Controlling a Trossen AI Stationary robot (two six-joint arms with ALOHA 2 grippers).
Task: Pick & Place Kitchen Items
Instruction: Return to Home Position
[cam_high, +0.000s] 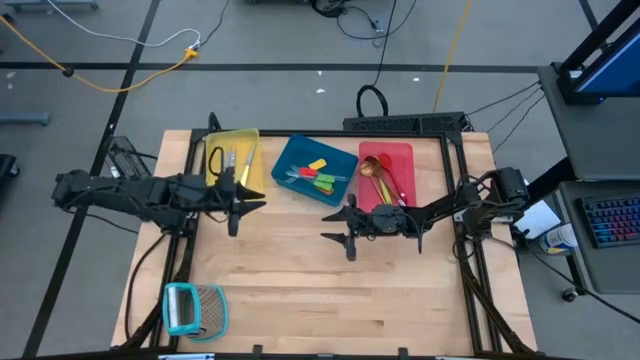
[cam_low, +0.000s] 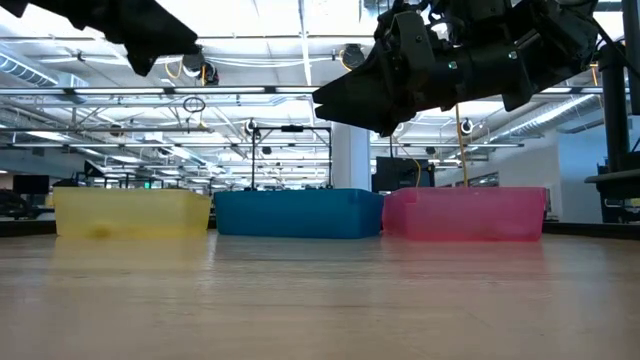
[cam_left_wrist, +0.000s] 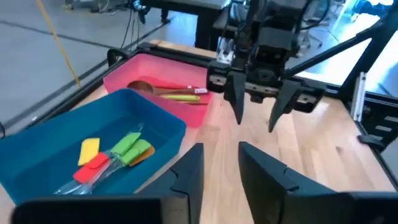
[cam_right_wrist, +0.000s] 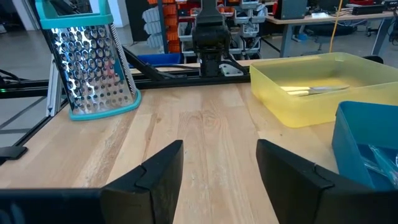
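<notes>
The kitchen items lie in three trays at the table's far side. The yellow tray (cam_high: 233, 160) holds cream-handled knives (cam_right_wrist: 309, 90). The blue tray (cam_high: 313, 170) holds green, yellow and red tools (cam_left_wrist: 115, 154). The red tray (cam_high: 385, 178) holds brass and wooden spoons (cam_left_wrist: 163, 91). My left gripper (cam_high: 236, 207) hovers open and empty by the yellow tray's near edge. My right gripper (cam_high: 345, 231) hovers open and empty near the red tray's near edge, above the table.
A teal-framed metal grater (cam_high: 193, 308) stands at the table's near left corner; it also shows in the right wrist view (cam_right_wrist: 92, 62). Bare wooden table (cam_high: 330, 300) lies between the grater and the trays. Black frame rails run along the table's edges.
</notes>
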